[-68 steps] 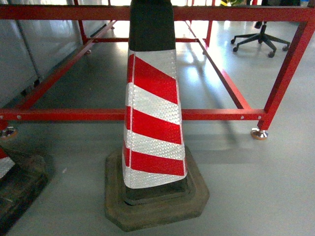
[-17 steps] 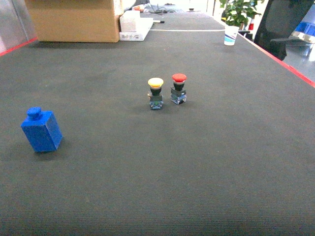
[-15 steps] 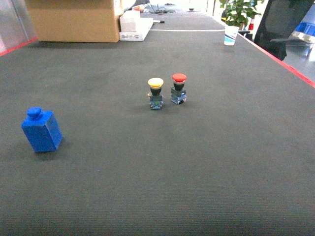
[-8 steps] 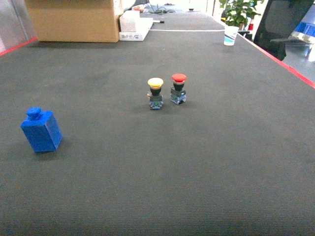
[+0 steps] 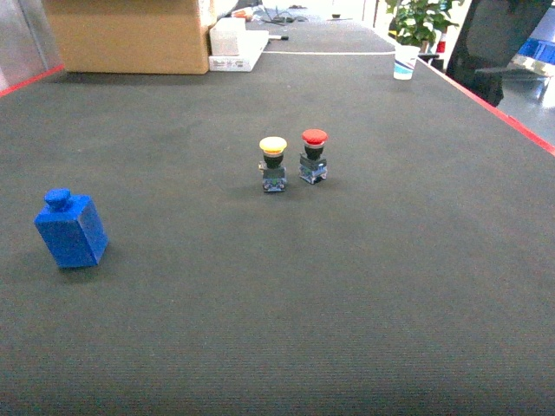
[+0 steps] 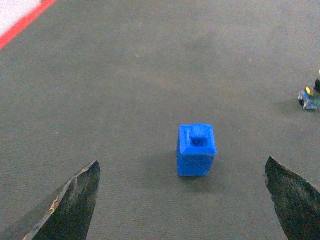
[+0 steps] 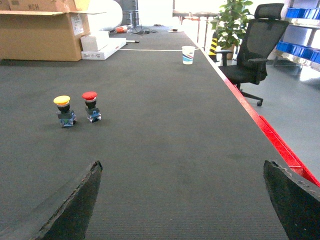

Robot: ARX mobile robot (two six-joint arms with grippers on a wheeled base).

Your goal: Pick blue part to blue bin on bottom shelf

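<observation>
The left pincer (image 6: 182, 200) is seen spread wide, its two dark, rough-edged fingertips (image 6: 70, 205) set at the lower corners of the left wrist view with nothing held between them. Just ahead of the gap, slightly right of its middle, the blue part (image 6: 196, 149) is seen standing upright on the table (image 6: 125, 75), apart from both tips. The part is a boxy block of bright blue plastic with a small knob on top.

The right pincer (image 7: 182, 205) is likewise held wide and empty, its worn black tips at the lower corners of the right wrist view. Ahead of it and to the left, two push-button switches are placed side by side, nearly touching: one with a yellow cap (image 7: 62, 101) and one with a red cap (image 7: 89, 96), each on a small dark body with a bluish base.

The table is covered by a dark grey, finely ribbed mat and is edged with a red strip (image 7: 265, 130). Further out, a cardboard box (image 7: 40, 35), a flat white box (image 7: 102, 45) and a paper cup (image 7: 188, 54) are set near the far end.

Only in the right wrist view are the black office chair (image 7: 252, 52), the potted plant (image 7: 230, 22) and blue bins (image 7: 305, 15) on a rack shown clearly. In the head view neither pincer is shown, while the blue part (image 5: 71, 229) is seen far left of the switches.
</observation>
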